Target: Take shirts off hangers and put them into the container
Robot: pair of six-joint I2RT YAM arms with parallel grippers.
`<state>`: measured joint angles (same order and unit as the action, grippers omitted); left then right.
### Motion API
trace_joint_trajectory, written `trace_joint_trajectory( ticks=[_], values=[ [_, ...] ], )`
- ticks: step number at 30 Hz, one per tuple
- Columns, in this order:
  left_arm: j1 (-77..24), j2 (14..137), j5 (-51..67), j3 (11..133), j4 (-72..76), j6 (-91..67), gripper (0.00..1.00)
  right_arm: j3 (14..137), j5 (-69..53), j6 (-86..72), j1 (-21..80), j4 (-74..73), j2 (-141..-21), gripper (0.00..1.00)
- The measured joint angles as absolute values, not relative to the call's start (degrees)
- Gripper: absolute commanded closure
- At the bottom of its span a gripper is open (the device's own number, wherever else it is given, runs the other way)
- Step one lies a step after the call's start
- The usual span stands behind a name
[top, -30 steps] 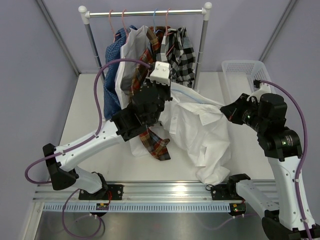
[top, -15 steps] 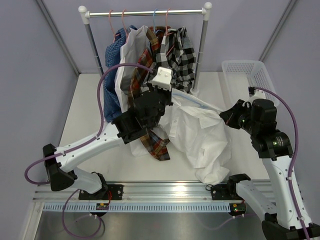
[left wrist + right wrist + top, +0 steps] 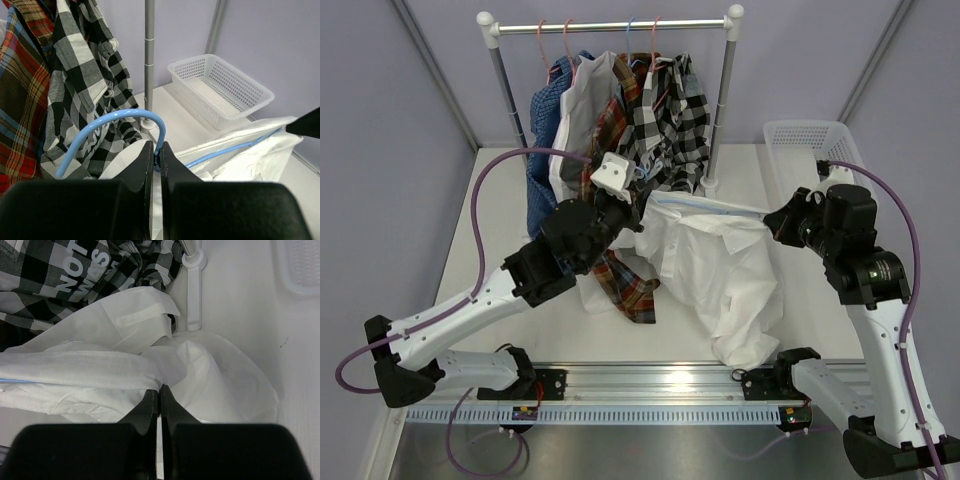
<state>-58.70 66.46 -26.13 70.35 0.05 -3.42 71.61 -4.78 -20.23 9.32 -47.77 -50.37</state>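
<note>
A plain white shirt (image 3: 720, 265) is stretched between my two grippers, and its lower part droops onto the table. My left gripper (image 3: 157, 147) is shut on the hook of a light blue hanger (image 3: 112, 119) whose wire still runs inside the shirt's shoulders (image 3: 710, 206). Further right, my right gripper (image 3: 160, 390) is shut on a fold of the white shirt (image 3: 100, 370). In the top view the left gripper (image 3: 638, 196) is in front of the rack and the right gripper (image 3: 772, 222) is near the container (image 3: 810, 140), which stands at the back right.
The rack (image 3: 610, 25) holds a blue checked shirt (image 3: 542, 130), a white shirt (image 3: 582, 105), a red plaid shirt (image 3: 615, 115) and a black-and-white checked shirt (image 3: 672, 110) on pink and blue hangers. Red plaid cloth (image 3: 632, 288) trails on the table under my left arm. The rack's foot (image 3: 194, 285) is close by.
My left arm has drawn back and to the left with the hanger hook in its jaws. The right gripper has kept its hold, and the white shirt is now pulled flatter between them.
</note>
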Motion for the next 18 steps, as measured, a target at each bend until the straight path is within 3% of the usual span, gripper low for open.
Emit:
trace_joint_trajectory(
  ticks=[11,15,18],
  values=[
    [-58.04,63.2,-22.35,67.64,1.52,-3.2,1.0,77.08,-3.77,-17.74,9.32,-49.78,-53.19,1.0],
    [-57.01,61.65,-19.75,66.32,2.79,-3.97,1.0,73.71,-6.11,-17.47,9.32,-49.34,-52.29,0.98],
    [-56.75,60.82,-17.65,65.78,3.14,-5.04,1.0,69.49,-7.99,-17.08,9.32,-49.36,-50.52,0.9]
  ],
)
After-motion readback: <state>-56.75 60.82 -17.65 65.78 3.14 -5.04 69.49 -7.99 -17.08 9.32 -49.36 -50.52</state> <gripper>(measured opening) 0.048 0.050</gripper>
